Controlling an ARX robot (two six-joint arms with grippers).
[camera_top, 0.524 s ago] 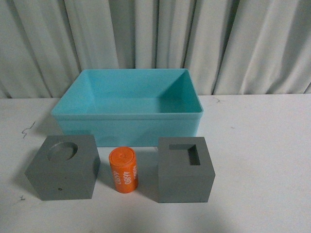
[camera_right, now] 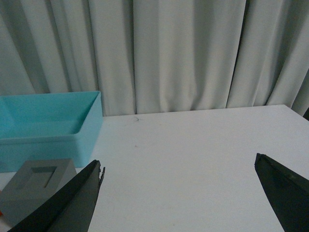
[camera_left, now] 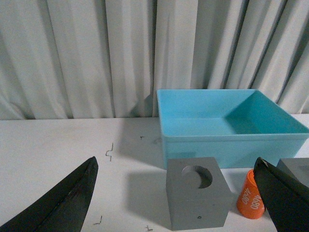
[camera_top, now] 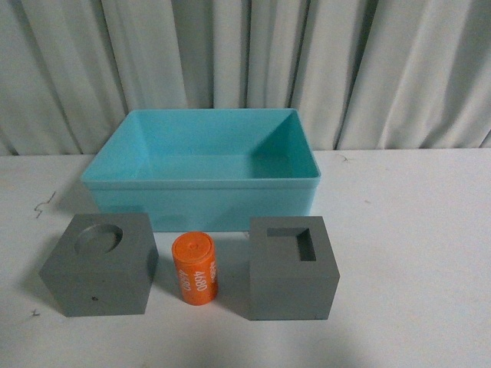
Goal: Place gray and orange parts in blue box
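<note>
The blue box (camera_top: 201, 185) stands empty at the back of the white table. In front of it are a gray cube with a round recess (camera_top: 98, 264) on the left, the orange cylinder printed "4680" (camera_top: 195, 268) standing in the middle, and a gray cube with a rectangular recess (camera_top: 292, 268) on the right. Neither arm shows in the front view. My left gripper (camera_left: 176, 166) is open, with the round-recess cube (camera_left: 197, 198) between its fingers further off and the cylinder (camera_left: 250, 197) by one finger. My right gripper (camera_right: 177, 164) is open over bare table, the rectangular-recess cube (camera_right: 38, 186) beside one finger.
A pale pleated curtain (camera_top: 245, 61) hangs close behind the table. Small dark marks (camera_top: 42, 205) lie on the table left of the box. The blue box also shows in the left wrist view (camera_left: 227, 125) and the right wrist view (camera_right: 48, 128).
</note>
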